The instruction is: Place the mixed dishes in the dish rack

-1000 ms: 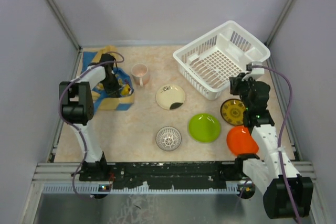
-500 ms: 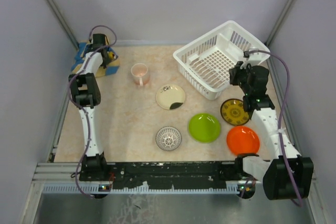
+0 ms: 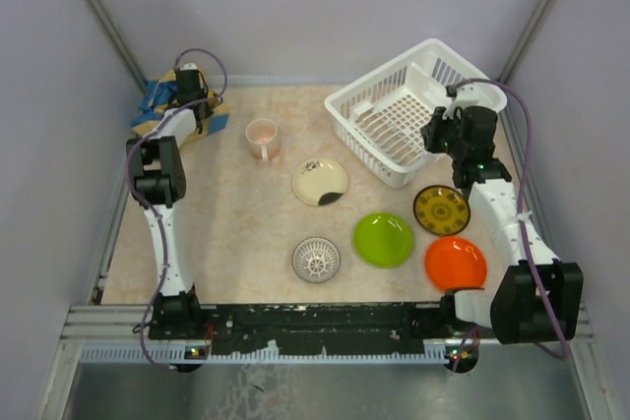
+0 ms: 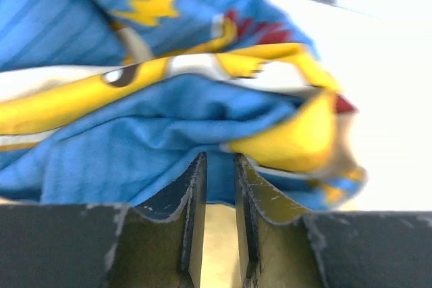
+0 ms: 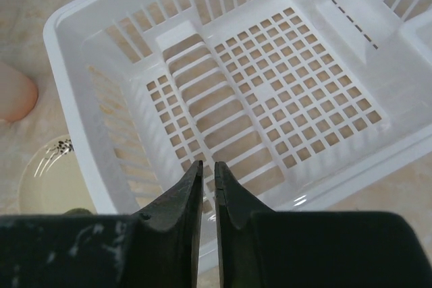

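Left arm [image 3: 157, 179] stretched out well left of the dish rack [image 3: 389, 120], left gripper [image 4: 221, 160] slightly spread right over a blue and yellow cloth [image 4: 135, 133], right arm [image 3: 497, 213] at the rack's near side, right gripper [image 5: 208, 164] nearly pressed together, empty, pink cup [image 3: 262, 135], bowl [image 3: 316, 259] and plates [image 3: 383, 239] on the bench [image 3: 236, 233] left of and before the rack

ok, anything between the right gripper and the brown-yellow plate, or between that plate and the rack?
Nothing visible. The right gripper hovers over the near wall of the dish rack; the brown-yellow plate lies uncovered beside it.
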